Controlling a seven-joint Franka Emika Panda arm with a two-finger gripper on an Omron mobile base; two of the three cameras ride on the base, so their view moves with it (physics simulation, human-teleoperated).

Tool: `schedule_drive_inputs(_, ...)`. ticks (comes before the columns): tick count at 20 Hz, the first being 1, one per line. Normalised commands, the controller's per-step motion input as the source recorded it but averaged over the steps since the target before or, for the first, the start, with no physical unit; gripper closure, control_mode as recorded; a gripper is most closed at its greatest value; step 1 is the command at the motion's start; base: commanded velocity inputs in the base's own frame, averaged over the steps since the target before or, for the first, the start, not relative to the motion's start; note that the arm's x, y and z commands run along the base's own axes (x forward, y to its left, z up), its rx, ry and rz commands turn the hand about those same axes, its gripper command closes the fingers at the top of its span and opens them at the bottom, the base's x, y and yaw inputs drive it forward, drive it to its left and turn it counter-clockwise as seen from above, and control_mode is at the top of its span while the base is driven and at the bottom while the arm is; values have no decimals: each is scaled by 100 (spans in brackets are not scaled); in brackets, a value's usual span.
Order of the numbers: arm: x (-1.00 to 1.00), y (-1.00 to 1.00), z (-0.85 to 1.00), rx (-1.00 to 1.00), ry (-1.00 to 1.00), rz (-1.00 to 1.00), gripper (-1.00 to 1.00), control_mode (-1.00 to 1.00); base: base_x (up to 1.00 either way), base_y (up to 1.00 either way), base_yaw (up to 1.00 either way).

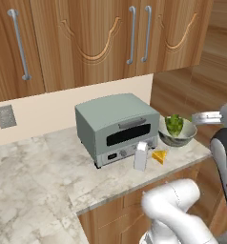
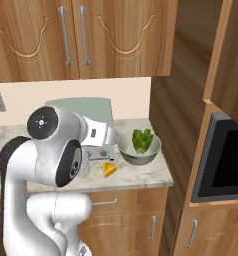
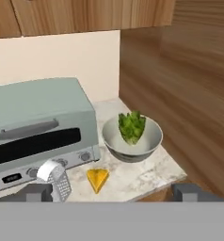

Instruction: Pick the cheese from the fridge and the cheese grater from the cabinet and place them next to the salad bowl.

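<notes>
The gripper (image 3: 113,192) is spread wide and holds nothing; in the hand view its two dark fingertips (image 3: 37,192) stand far apart at the bottom, above the counter's front edge. Between them, on the marble counter (image 3: 142,179), lies the cheese (image 3: 98,179), a small orange wedge. Just left of it the grater (image 3: 56,178) stands upright in front of the toaster oven (image 3: 38,129). The bowl (image 3: 132,137) of green salad sits just right of the cheese, close to the wooden side wall (image 3: 180,84). From the left base camera, grater (image 1: 141,155), cheese (image 1: 159,156) and bowl (image 1: 177,132) line up along the counter's right end, near one another. Wall cabinets (image 1: 96,38) hang above.
</notes>
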Motion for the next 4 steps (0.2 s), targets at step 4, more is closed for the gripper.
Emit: schedule_drive_inputs(4,-100,-57,15,13,-28,20,-100,-100,0,0,0)
